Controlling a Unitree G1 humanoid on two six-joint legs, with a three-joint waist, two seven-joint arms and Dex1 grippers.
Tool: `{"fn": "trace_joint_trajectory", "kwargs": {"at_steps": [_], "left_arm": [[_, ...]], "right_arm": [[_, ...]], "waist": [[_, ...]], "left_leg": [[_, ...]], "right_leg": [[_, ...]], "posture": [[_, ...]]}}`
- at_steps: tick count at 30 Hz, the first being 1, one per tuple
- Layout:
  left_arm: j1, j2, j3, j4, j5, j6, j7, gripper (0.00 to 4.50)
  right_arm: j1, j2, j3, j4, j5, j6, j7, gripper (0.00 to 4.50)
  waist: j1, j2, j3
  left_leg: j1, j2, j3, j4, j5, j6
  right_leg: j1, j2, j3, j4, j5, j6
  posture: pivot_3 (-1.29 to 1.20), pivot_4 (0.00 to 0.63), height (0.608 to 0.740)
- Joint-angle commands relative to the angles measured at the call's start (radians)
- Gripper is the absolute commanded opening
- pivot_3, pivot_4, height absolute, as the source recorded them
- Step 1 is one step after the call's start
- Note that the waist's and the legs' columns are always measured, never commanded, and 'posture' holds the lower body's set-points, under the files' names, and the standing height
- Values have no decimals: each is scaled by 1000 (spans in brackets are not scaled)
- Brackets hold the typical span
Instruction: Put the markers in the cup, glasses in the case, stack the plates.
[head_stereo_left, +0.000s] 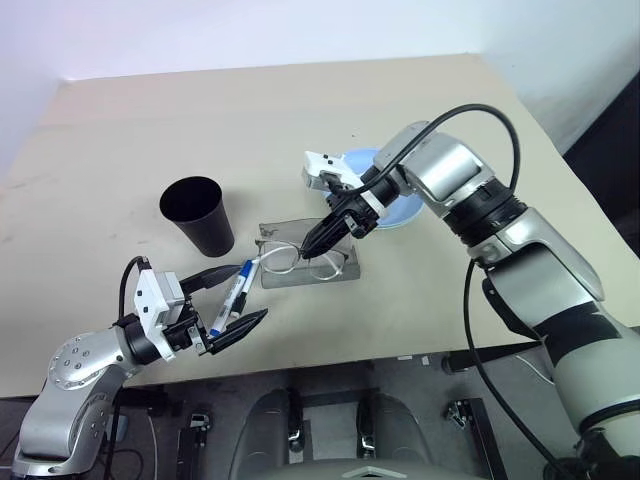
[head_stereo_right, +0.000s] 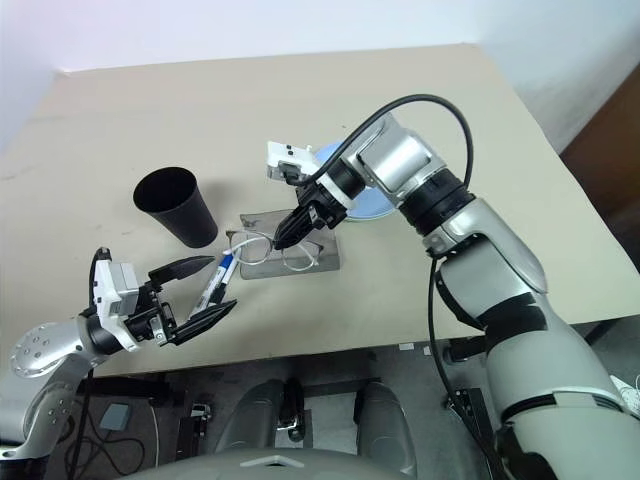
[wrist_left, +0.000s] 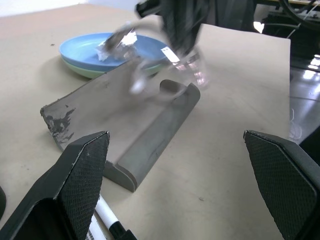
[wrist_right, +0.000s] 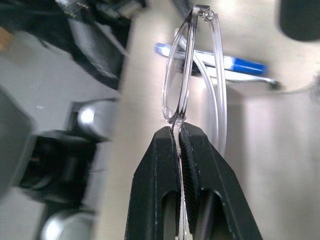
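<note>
While the right claw pinches the clear-framed glasses by the bridge, fingers pressed together on it, the glasses hang over the open grey case, which lies flat on the beige surface near the middle. In the head views one temple of the glasses reaches out toward the robot's left, past the end of the case, close to the blue-capped marker; can't tell whether any part of the glasses touches the case. Left claw is wide open, level, its two black fingers either side of that marker, not closed on it; the marker lies on the surface just beside the case's left end. In the left wrist view a black marker tip shows at the lower edge next to one finger. Black cup stands upright, empty as far as I can see, left of the case and behind the left claw. Blue plate sits stacked on the mint green plate just behind the case's right end.
</note>
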Motion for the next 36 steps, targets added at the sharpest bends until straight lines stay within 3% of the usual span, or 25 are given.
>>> {"fn": "trace_joint_trajectory", "kwargs": {"at_steps": [1,19,36], "left_arm": [[1,1,16,-49,-15,-8,8,4500],[49,-18,-12,-155,-11,8,101,4500],[41,-15,-12,-160,-11,18,117,4500]], "right_arm": [[-61,41,-57,99,-63,-124,-18,44],[-81,158,-89,358,-299,-362,41,44],[-49,213,-61,429,-378,-369,44,44]], "waist": [[0,0,0],[-20,0,0],[-20,-1,0]], "left_leg": [[-1,0,0,0,1,-1],[-3,1,1,1,9,-5],[-2,1,1,1,10,-6]], "right_leg": [[1,0,0,0,0,0],[1,3,-1,4,0,1],[1,4,-1,5,1,1]], "posture": [[0,150,719],[0,150,719],[0,150,719]]}}
